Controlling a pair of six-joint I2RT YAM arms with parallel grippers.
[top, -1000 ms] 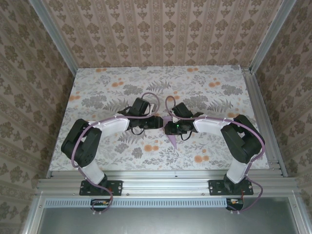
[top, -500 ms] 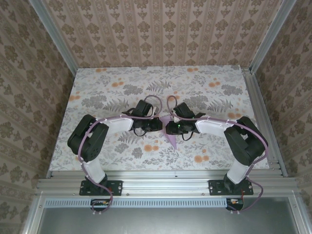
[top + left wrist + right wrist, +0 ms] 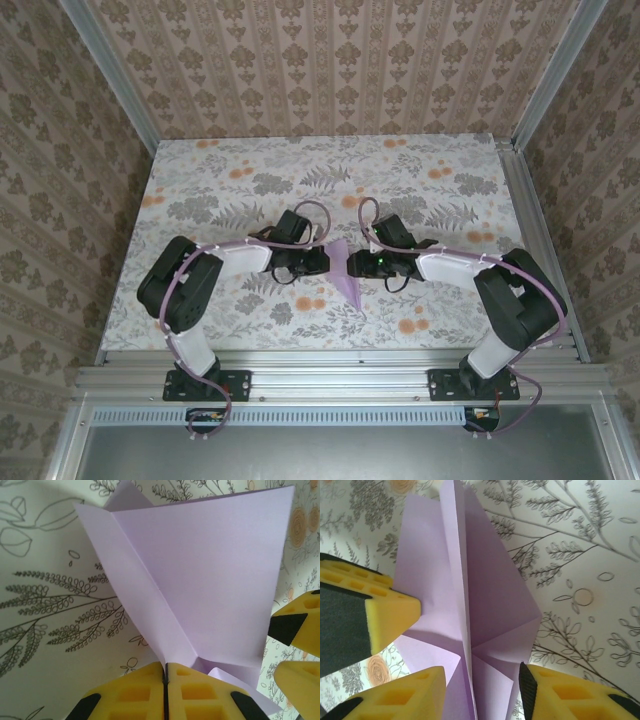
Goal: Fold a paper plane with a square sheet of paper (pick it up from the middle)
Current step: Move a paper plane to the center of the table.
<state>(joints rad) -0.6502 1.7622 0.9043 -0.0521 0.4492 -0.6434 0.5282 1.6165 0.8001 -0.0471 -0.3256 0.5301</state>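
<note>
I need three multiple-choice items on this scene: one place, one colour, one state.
1. Where is the paper plane?
A. between the left hand and the right hand
B. at the table's far left corner
C. on an arm's base

2. What colour is it?
A. green
B. lavender
C. white

3. How is the left hand?
A. wide open
B. shut on nothing
C. shut on the paper plane

Key: 1 A, it sits between both hands in the top view; 2 B, every fold is lavender; 3 C, the yellow pads meet on its edge.
</note>
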